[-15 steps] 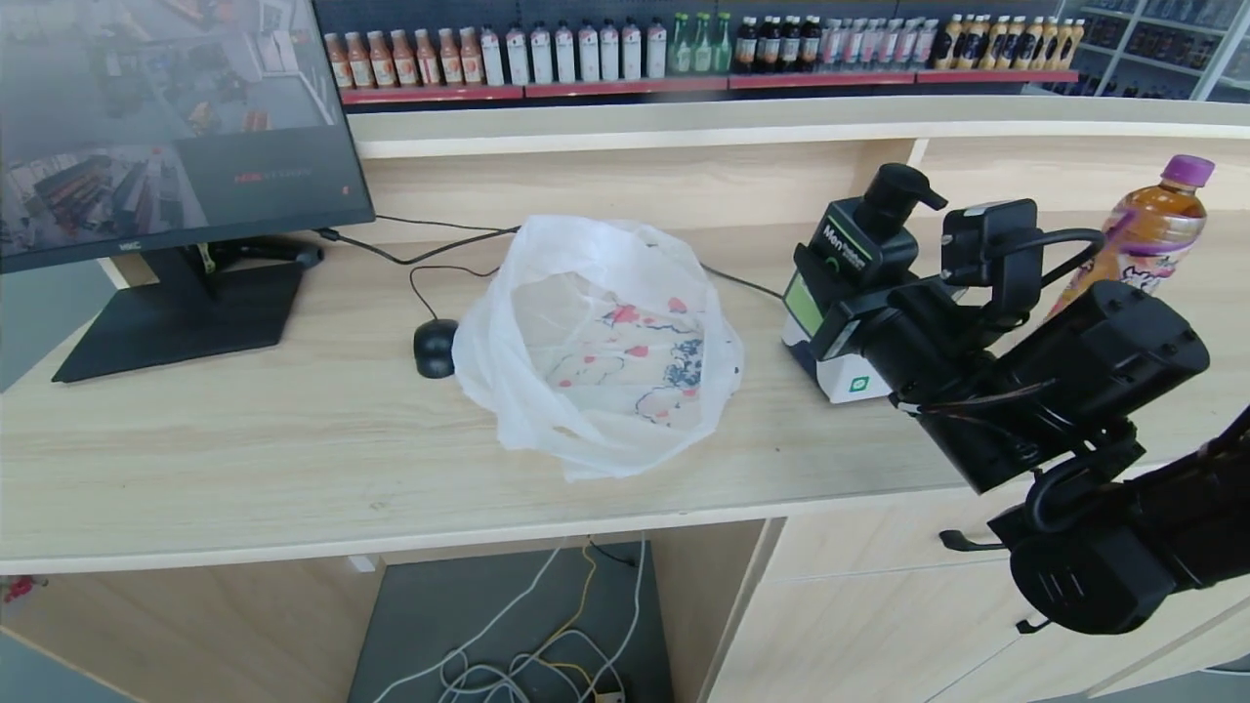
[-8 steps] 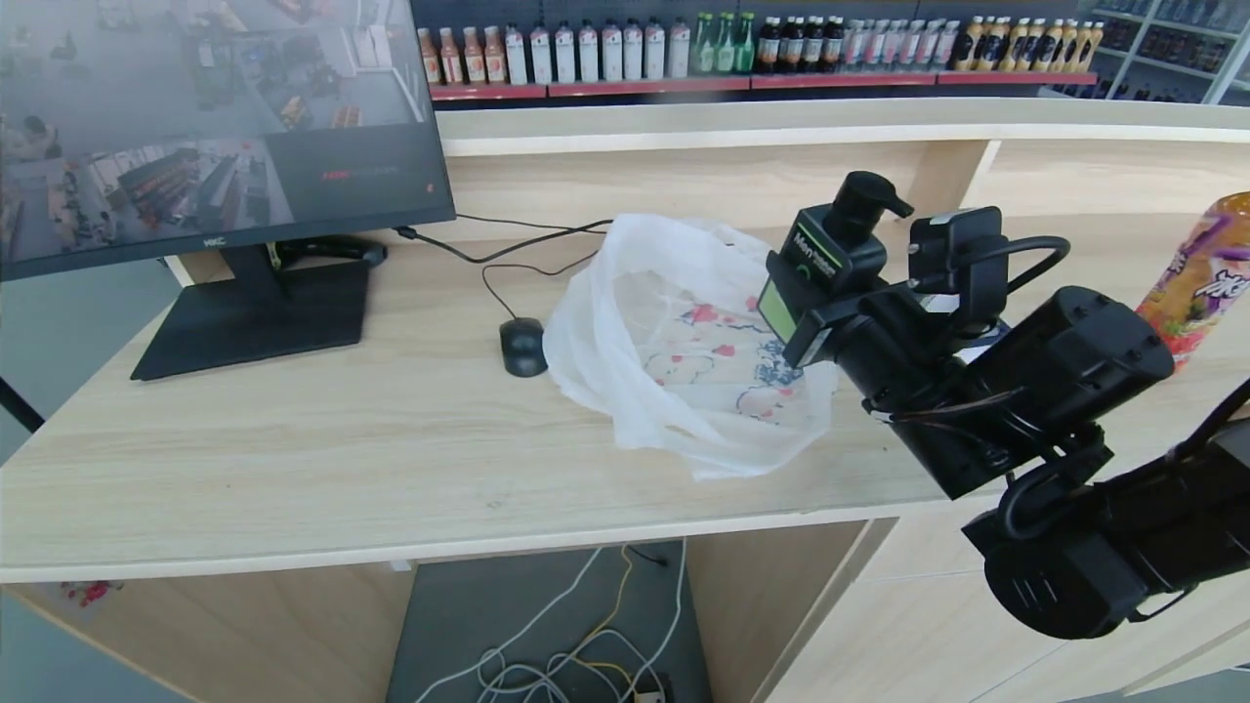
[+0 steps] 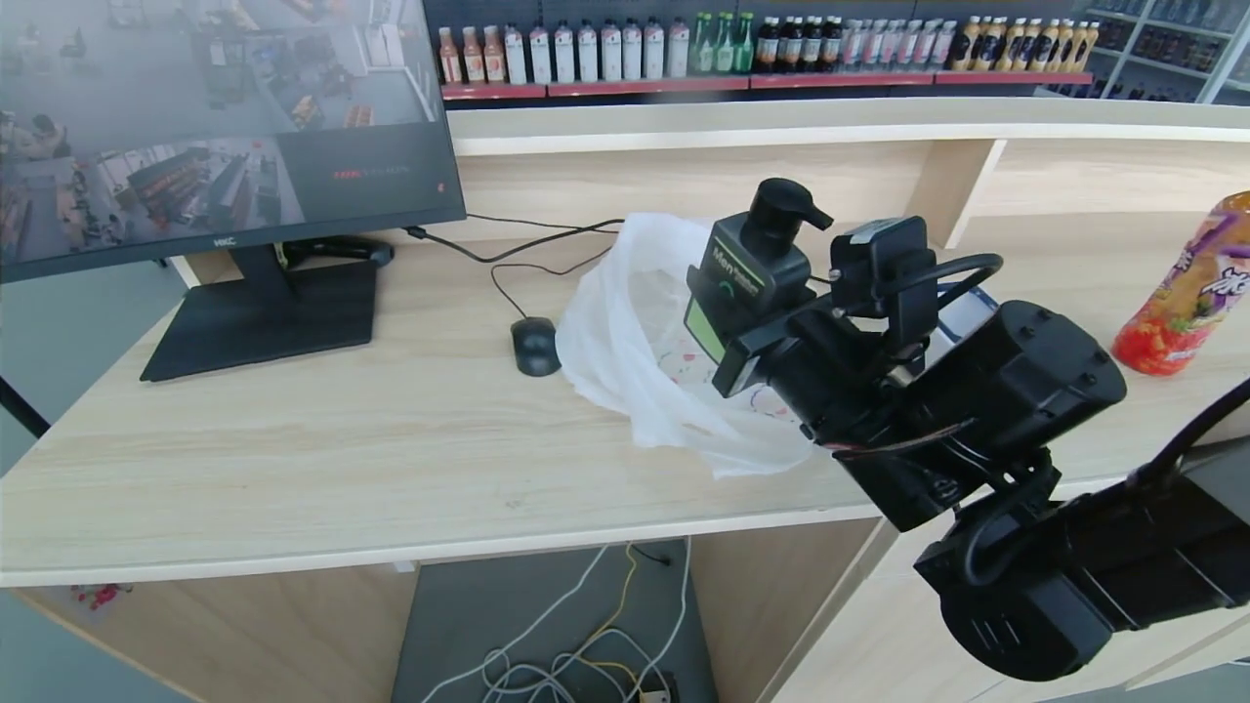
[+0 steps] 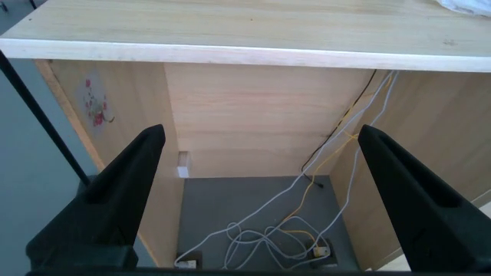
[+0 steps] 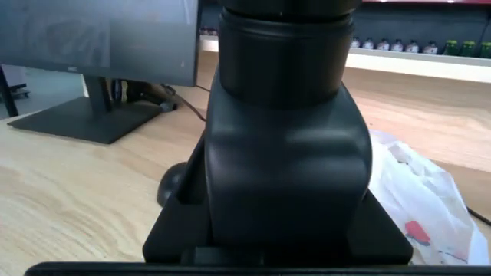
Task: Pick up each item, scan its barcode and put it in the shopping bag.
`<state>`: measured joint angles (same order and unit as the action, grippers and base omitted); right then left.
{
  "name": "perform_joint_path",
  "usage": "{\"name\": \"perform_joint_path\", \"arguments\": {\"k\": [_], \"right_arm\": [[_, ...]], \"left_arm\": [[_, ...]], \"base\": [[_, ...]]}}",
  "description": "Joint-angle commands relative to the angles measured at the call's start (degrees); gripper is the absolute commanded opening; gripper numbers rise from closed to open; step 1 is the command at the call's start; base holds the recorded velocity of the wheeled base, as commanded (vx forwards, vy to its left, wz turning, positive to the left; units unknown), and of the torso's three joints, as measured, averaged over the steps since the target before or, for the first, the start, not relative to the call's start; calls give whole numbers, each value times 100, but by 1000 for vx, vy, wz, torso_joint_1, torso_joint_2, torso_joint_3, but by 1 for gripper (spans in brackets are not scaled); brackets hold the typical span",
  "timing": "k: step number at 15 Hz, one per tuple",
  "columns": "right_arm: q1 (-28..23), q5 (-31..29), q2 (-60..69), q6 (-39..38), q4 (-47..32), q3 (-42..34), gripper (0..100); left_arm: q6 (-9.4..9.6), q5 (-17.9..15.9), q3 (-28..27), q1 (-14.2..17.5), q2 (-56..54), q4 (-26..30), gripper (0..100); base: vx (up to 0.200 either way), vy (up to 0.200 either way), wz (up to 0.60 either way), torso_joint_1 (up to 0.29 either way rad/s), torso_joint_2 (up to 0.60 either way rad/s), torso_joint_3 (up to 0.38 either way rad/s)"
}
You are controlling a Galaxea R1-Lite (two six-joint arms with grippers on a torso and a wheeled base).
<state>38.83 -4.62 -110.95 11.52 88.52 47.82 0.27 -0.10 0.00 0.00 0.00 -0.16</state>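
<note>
Mouse (image 3: pixel 535 347) left of shopping bag (image 3: pixel 625 361) — bottle (image 3: pixel 1187 293) far right.

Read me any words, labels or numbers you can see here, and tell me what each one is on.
Pump bottle in the right gripper: white label lettering, too blurred to quote reliably.
Monitor: red on-screen logo and bezel badge, too small.
Drink bottle: large label characters, cut off at the edge.
Shelf bottles: labels too small.
</note>
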Motion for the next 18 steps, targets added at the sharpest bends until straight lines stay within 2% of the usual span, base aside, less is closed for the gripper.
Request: {"name": "perform_joint_path", "arguments": {"k": [1,4,7,12,15,18], "right_arm": [[37,5,-24,-1,-326,342,0],[55,-4,-94,-1,-1319,1247,0],[55,-13,-384,-1,-1820,2012,0],[11,-21,-920,-45,-1820,2363,0],[-24,-30,-1368,-106,-1838,3014,0],[-262,-30,-1518,-115,-1838,3163,0]], "left_arm": [[0,1,0,0,9,-2,100],[0,1,0,0,9,-2,100],[0,1,0,0,9,-2,100],[0,1,0,0,0,-2,100],[0,1,0,0,0,-2,100],[0,1,0,0,9,-2,100]], "base": [[0,0,0,0,0,0],[0,0,0,0,0,0],[0,0,0,0,0,0],[0,0,0,0,0,0],[0,0,0,0,0,0],[0,0,0,0,0,0]]}}
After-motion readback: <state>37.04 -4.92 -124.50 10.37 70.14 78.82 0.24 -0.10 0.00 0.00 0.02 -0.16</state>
